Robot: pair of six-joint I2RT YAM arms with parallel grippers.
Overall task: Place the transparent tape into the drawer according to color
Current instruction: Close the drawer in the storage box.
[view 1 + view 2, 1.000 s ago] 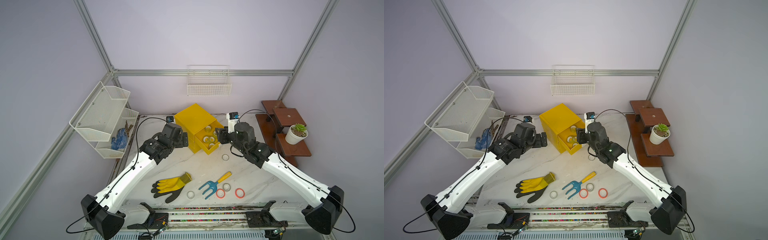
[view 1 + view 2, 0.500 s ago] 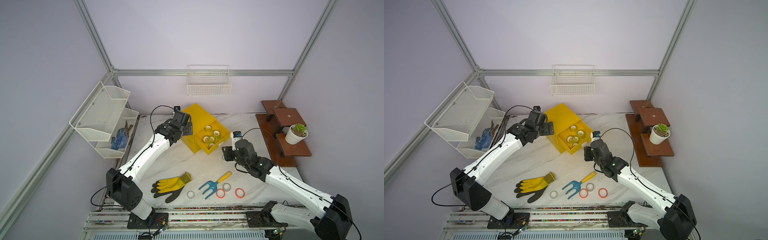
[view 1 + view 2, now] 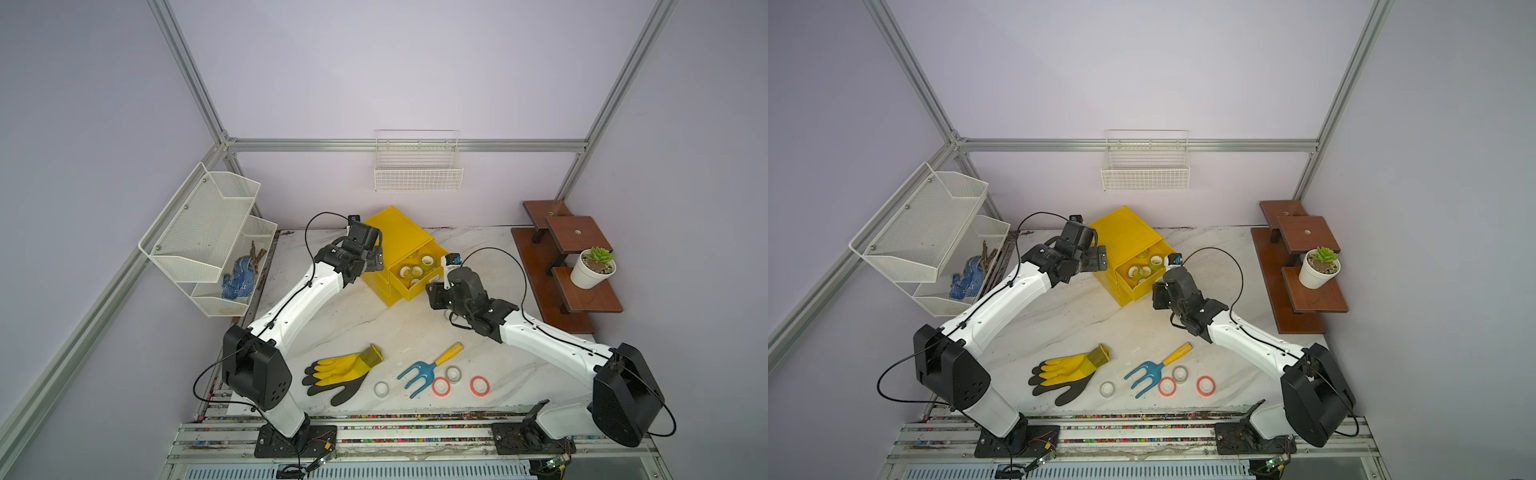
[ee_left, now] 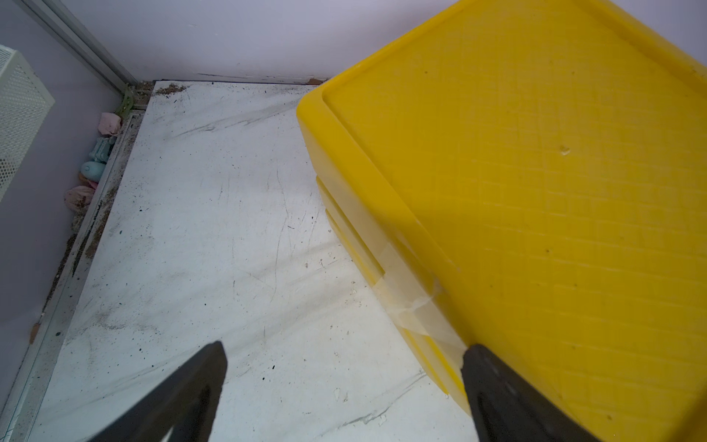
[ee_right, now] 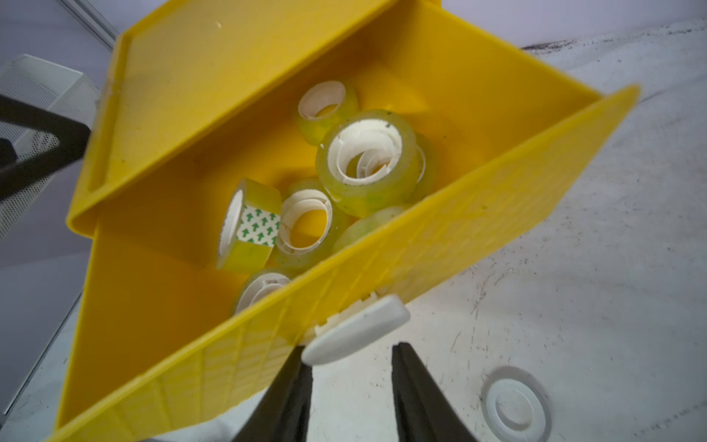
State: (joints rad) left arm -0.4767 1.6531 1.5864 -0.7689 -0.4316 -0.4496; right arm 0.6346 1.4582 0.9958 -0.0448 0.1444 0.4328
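Tape rolls [image 5: 365, 168] (the yellow-green ones) lie heaped in the pulled-out top drawer [image 5: 421, 248]; one clear roll [image 5: 514, 405] sits on the counter [image 5: 612, 268] just beside it. My right fingers [image 5: 409, 382] stand slightly parted and empty, right at the drawer's white handle [image 5: 355, 329]. My left fingers [image 4: 497, 390] are spread wide, straddling the cabinet [image 4: 535, 191] edge and holding nothing.

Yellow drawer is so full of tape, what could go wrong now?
The yellow-green rolls are piled in the open drawer; the top one might catch on the cabinet if it is pushed shut.
The right end effector sits by the small white handle and could slip off it.
It might knock the whitish roll lying beside it.
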